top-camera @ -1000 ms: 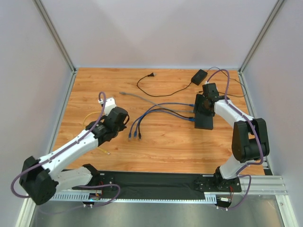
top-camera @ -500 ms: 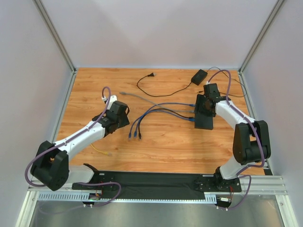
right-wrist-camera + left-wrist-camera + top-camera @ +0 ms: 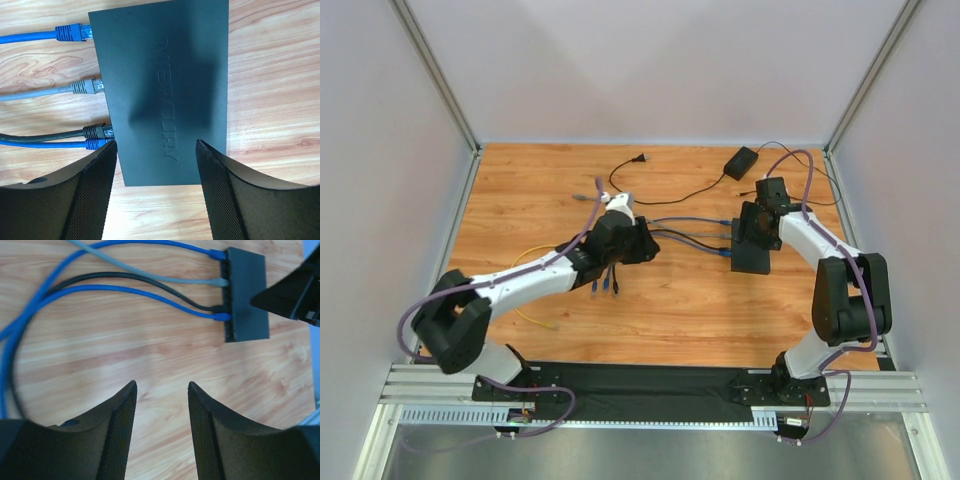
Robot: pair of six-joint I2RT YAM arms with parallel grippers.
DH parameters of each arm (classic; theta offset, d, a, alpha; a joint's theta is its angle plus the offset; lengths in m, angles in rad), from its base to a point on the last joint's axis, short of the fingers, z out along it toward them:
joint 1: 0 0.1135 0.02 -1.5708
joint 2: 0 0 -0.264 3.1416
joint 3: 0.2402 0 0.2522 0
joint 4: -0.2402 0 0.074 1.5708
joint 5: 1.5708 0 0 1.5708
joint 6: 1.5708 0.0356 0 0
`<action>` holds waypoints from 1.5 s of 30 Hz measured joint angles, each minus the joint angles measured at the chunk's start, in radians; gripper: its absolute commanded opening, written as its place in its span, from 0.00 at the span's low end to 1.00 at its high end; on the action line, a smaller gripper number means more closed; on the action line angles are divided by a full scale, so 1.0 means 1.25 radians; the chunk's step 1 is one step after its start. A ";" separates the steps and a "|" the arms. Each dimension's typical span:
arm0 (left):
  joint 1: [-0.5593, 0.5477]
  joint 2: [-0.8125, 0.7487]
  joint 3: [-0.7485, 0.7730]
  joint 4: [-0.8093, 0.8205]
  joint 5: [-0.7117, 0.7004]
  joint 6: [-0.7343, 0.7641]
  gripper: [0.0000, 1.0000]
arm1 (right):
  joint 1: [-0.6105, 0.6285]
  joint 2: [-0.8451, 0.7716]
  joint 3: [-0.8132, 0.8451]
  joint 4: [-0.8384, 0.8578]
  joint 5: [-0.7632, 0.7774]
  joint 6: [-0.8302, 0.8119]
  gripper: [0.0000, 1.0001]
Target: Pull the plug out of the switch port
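The switch (image 3: 752, 252) is a flat black box at the table's right, also seen in the right wrist view (image 3: 165, 85) and the left wrist view (image 3: 247, 295). Several plugs sit in the ports on its left edge: blue (image 3: 75, 32), grey (image 3: 87, 86), black (image 3: 97, 131) and a second blue (image 3: 97, 144). My right gripper (image 3: 156, 145) hovers open over the switch's near end, holding nothing. Left of the switch, my left gripper (image 3: 161, 387) stands open above bare wood, with the black plug (image 3: 217, 307) well ahead of it. The left gripper (image 3: 642, 245) is over the cables.
A small black power adapter (image 3: 740, 160) with a thin cord and a wall plug (image 3: 640, 158) lies at the back. A yellow cable (image 3: 525, 255) lies at the left. The loose cable ends (image 3: 605, 285) rest mid-table. Walls enclose the table on three sides.
The left arm has swung right, from the yellow cable at the table's left to the cable bundle in the middle. The right arm has barely moved.
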 measured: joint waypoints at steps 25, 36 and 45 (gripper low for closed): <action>-0.119 0.558 0.340 0.358 0.065 -0.409 0.50 | -0.012 0.075 0.025 0.005 0.015 -0.027 0.61; -0.146 0.598 0.337 0.372 0.020 -0.575 0.47 | -0.021 0.081 0.027 0.019 0.013 -0.030 0.61; -0.147 0.641 0.334 0.428 0.016 -0.660 0.44 | -0.028 0.084 0.031 0.023 -0.004 -0.047 0.62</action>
